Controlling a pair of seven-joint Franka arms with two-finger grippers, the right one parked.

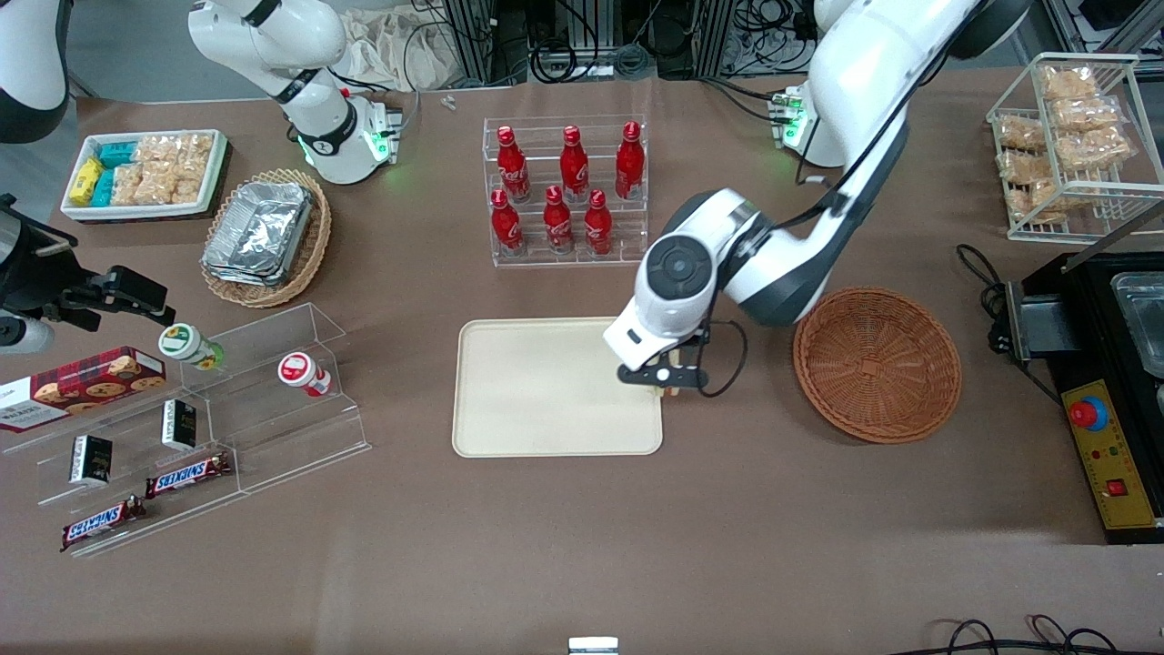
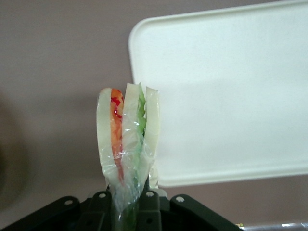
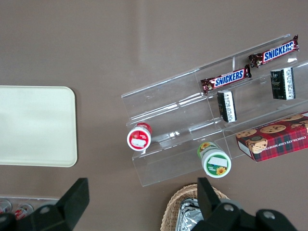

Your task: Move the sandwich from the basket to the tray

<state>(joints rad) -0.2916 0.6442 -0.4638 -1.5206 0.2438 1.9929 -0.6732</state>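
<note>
Gripper (image 1: 671, 389): clamped on the sandwich (image 2: 127, 139) (clear-wrapped wedge), held above the edge of the tray (image 1: 546, 391) nearest the basket (image 1: 877, 364). Basket: beside tray, on the bench (image 1: 582, 546).

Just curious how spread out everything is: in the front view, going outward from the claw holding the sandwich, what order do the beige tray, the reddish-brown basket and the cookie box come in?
From the gripper:
1. Tray, directly beneath it.
2. Basket, beside it.
3. Cookie box, at the parked arm's end.
</note>
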